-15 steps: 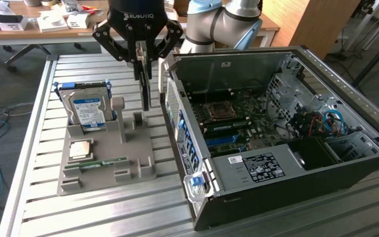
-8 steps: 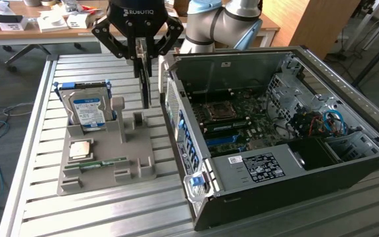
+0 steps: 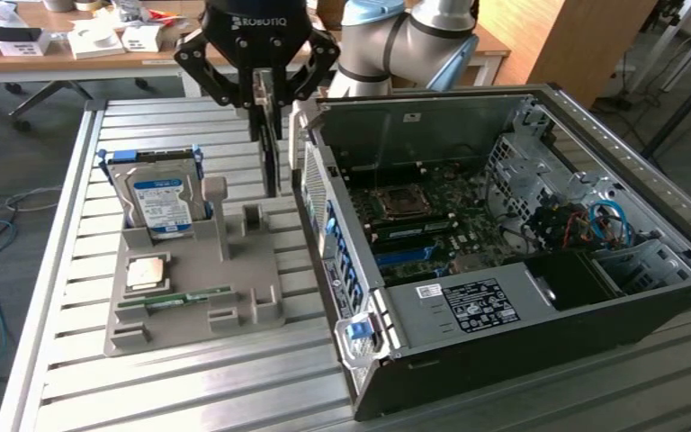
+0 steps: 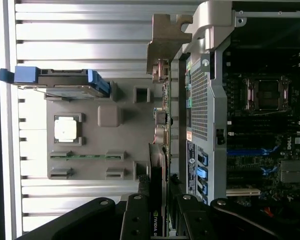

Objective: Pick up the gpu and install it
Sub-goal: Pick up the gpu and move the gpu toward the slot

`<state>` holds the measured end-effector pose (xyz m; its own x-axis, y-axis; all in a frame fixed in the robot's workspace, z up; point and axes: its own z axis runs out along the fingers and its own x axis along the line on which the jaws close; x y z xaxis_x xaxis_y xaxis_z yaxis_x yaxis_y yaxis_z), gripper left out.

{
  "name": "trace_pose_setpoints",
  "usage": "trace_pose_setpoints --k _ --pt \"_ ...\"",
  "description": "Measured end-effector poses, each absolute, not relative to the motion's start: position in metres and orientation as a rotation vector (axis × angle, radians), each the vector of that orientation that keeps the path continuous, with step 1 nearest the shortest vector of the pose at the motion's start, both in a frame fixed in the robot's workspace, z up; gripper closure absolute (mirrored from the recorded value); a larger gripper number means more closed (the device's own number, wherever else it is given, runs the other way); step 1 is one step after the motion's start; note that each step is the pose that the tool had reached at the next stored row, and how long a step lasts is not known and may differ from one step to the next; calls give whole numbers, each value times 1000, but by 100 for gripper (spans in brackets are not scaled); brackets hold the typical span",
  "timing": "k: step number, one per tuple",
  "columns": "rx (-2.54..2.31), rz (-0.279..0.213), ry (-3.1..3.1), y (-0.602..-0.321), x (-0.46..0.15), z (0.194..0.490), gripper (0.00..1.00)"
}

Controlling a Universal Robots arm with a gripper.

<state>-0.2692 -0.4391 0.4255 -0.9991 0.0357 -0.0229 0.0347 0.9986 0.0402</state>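
Jaws part-closed, gripping 1 gpu [image 3: 271,148] by its top edge. Card hangs upright, edge-on, betw. 1 grey holder tray [image 3: 240,281] and 1 open PC case [image 3: 538,360], just beside the case's rear wall. Tray sits on slatted metal desk [image 3: 177,382] w/ 1 hard drive [image 3: 159,200] standing upright, 1 square CPU [image 3: 145,272] lying flat, 1 slim green memory stick [image 3: 177,298]. Case lies on its side, motherboard up.
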Motion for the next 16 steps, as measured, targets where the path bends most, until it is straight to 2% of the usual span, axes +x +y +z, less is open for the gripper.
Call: trace_pose_setpoints --k 16 --pt "55 62 3117 -439 -232 426 74"
